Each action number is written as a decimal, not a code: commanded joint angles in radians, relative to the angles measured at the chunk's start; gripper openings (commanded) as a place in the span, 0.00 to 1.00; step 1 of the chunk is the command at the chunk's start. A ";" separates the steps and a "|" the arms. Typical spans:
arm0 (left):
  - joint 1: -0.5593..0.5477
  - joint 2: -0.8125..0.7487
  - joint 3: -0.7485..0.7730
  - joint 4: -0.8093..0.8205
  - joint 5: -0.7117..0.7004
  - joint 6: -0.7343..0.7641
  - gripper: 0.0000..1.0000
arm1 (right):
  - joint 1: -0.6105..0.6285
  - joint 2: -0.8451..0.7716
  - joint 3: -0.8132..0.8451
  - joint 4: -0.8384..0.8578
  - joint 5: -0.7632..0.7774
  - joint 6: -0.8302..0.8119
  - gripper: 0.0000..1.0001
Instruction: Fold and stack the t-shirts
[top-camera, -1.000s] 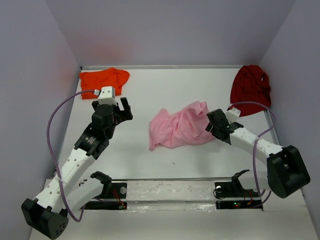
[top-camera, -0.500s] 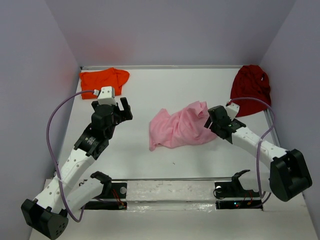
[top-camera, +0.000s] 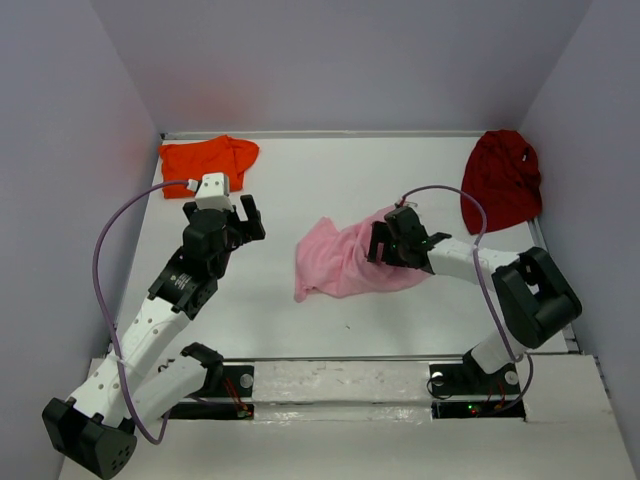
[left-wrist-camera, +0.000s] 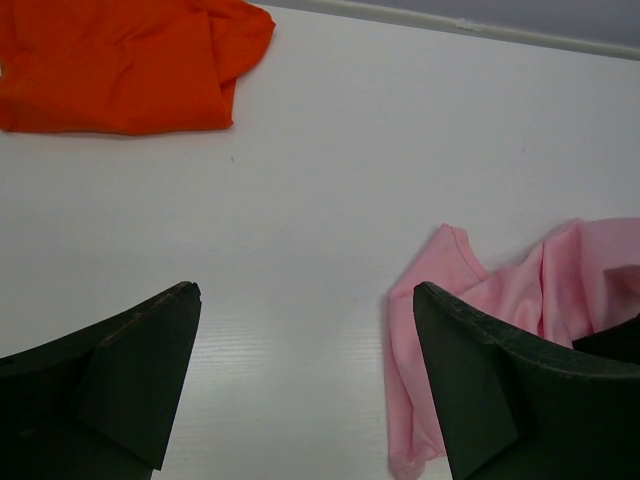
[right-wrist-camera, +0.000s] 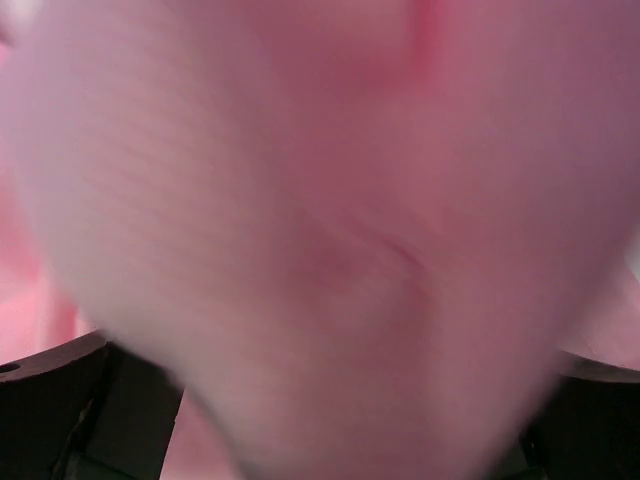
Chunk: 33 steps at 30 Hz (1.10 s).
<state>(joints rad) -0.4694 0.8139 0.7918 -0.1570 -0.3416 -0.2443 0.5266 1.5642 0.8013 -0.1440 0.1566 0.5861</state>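
The light pink t-shirt (top-camera: 335, 262) lies crumpled mid-table. My right gripper (top-camera: 398, 243) is pressed into its right half, jaws wide apart and open. In the right wrist view pink cloth (right-wrist-camera: 320, 200) fills the frame and bulges between the fingers of the right gripper (right-wrist-camera: 335, 355). The bright orange t-shirt (top-camera: 208, 158) lies bunched at the far left corner. The dark red t-shirt (top-camera: 502, 178) is heaped at the far right against the wall. My left gripper (top-camera: 243, 218) hovers open and empty left of the pink shirt; from the left wrist, the left gripper (left-wrist-camera: 305, 290) frames bare table, with pink cloth (left-wrist-camera: 500, 300) to its right and orange cloth (left-wrist-camera: 120, 65) ahead.
Lilac walls (top-camera: 70, 200) enclose the white table (top-camera: 300, 190) on three sides. A grey rail (top-camera: 340, 133) runs along the far edge. The right arm's purple cable (top-camera: 470, 205) arcs above the table near the red shirt.
The right arm has swung left from the pink shirt's right edge into the cloth, nudging the shirt slightly left, and its jaws have widened. The left arm has not moved.
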 joint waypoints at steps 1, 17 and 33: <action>0.003 -0.010 0.000 0.025 -0.020 0.005 0.97 | 0.046 0.048 0.114 0.067 -0.095 -0.043 0.94; 0.003 -0.007 0.000 0.025 -0.022 0.007 0.97 | 0.076 0.201 0.228 0.053 -0.123 -0.054 0.89; 0.003 -0.010 -0.003 0.025 -0.022 0.008 0.97 | -0.013 0.134 0.353 -0.034 0.095 -0.098 0.00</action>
<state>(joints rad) -0.4694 0.8143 0.7918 -0.1574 -0.3454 -0.2443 0.5812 1.7676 1.0443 -0.1425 0.1108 0.5137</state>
